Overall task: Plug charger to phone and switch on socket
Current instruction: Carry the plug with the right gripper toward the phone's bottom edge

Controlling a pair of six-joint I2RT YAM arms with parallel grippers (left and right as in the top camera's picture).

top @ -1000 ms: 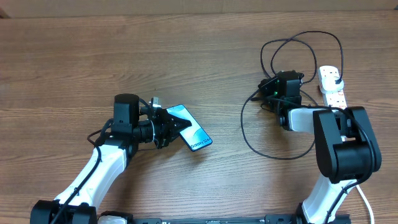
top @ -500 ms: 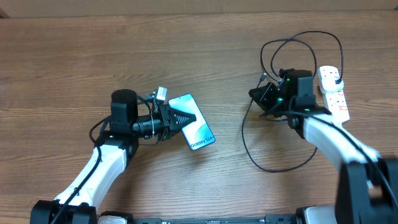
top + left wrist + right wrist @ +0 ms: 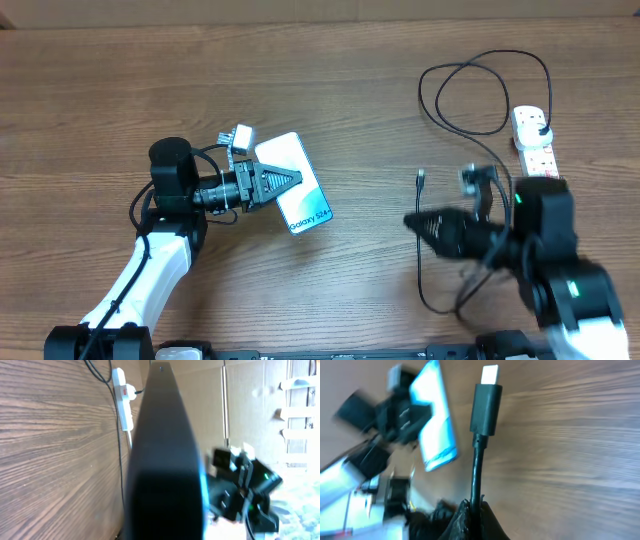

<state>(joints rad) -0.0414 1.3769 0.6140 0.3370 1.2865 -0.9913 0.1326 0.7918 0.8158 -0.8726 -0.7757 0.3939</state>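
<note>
Left end effector (image 3: 285, 182) is clamped on the phone (image 3: 305, 205), left of centre, screen up. Right end effector (image 3: 474, 510) is pinched shut on the charger (image 3: 486, 407) just behind the connector, tip free. Plug end looks seated in the socket (image 3: 535, 145), far right on the counter (image 3: 350, 100). Cable likely light and floppy, so grip close to the stiff connector. Phone rigid, probably slick: hold by edges, may slip when pushed.

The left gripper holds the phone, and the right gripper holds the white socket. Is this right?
Not quite: the left gripper holds the phone, but the right gripper holds the thin black charger, not the socket, as the right wrist view shows.
</note>
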